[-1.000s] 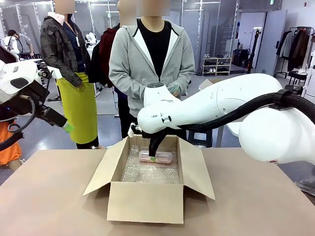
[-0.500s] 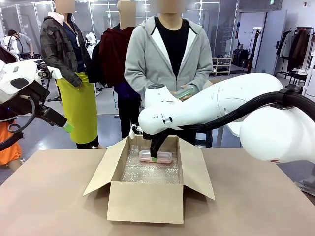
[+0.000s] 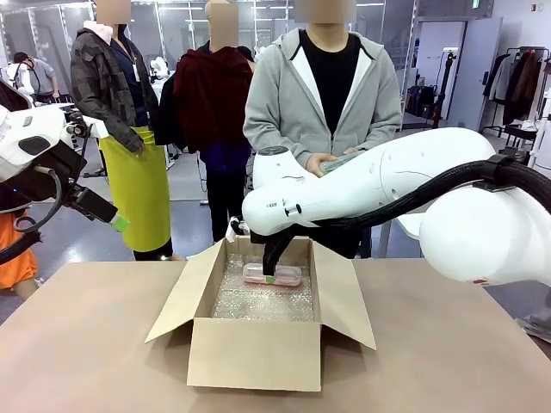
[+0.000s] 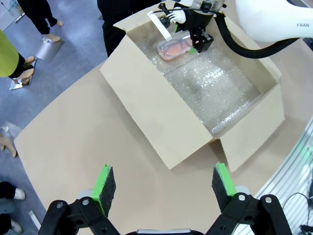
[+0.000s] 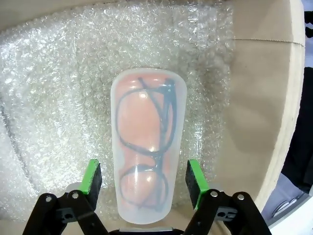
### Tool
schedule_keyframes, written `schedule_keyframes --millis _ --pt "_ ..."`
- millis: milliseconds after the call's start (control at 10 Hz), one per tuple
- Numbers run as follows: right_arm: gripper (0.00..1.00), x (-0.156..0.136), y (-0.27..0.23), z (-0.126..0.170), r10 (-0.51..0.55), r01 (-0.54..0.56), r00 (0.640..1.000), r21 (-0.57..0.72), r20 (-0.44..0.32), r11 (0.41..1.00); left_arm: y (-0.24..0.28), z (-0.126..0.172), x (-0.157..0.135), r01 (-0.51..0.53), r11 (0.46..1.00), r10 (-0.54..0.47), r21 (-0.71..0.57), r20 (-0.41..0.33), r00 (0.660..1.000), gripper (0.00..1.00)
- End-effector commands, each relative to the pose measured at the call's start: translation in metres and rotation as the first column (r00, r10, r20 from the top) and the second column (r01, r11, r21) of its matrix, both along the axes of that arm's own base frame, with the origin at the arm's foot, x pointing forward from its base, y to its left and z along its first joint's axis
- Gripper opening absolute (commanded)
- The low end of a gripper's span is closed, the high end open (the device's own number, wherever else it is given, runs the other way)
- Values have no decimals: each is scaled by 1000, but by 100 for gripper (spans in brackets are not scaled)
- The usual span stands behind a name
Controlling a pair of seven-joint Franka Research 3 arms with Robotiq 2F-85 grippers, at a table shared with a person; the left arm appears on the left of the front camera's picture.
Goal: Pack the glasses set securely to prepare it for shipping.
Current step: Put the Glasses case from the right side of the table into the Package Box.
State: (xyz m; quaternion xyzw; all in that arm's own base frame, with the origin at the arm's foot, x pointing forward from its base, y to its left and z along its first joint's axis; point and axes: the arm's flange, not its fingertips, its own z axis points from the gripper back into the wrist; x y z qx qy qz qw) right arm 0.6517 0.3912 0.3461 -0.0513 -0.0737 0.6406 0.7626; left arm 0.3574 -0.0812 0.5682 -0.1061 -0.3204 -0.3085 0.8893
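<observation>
The pink case (image 5: 145,122) lies flat on the bubble wrap (image 5: 58,73) that lines the cardboard box (image 3: 258,348). It sits toward the far wall, on the person's side, and the dark frames show through its translucent lid. The right gripper (image 5: 143,169) reaches down into the box and straddles the case's middle. Its green pads (image 5: 93,178) stand either side of the case, and a sliver of wrap shows between one pad and the shell, so the jaws are parted rather than clamped. The case looks to rest on the wrap under its own weight.

The step in hand seems to be letting go and clearing out. To do it well, the fingers should open a touch wider and rise straight up. Any sideways drift could catch a pad on the rounded shell and skew the case or drag it off the padding. The bare stretch of wrap nearer the robot is best left free for the second case.

Beyond the box, the person's hands (image 3: 320,163) hold a pale greenish oblong (image 3: 342,158), likely the mint case, though it is too small to be sure. The left gripper (image 4: 162,169) hangs over the table (image 3: 86,344), well apart from the box — fingers spread wide, holding nothing.
</observation>
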Motion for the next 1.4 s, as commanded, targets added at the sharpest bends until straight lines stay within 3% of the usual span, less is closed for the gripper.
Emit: schedule_keyframes --millis 0,200,400,700,800,900,1000,1300 --pt "86 1 5 2 -15 15 1000 20 -2 1000 2 1 -1 7 1000 -7 -11 1 1000 100" --pt "87 0 0 0 0 0 1000 0 0 1000 2 1 -1 7 1000 -7 -11 1 1000 100" --pt "87 -33 -40 72 -132 131 991 58 10 990 2 1 -1 7 1000 -7 -11 1 1000 100" --pt "87 -81 -113 120 -323 317 946 288 -27 904 2 1 -1 7 1000 -7 -11 1 1000 100" --pt "87 -100 -137 128 -413 401 910 333 -38 853 2 1 -1 7 1000 -7 -11 1 1000 100" --pt "87 -124 -163 136 -521 500 852 382 -52 778 2 1 -1 7 1000 -7 -11 1 1000 100" --pt "87 -153 -194 140 -642 599 763 448 -69 663 2 1 -1 7 1000 -7 -11 1 1000 100" --pt "87 -216 -271 141 -788 733 590 528 -176 430 2 1 -1 7 1000 -7 -11 1 1000 100"
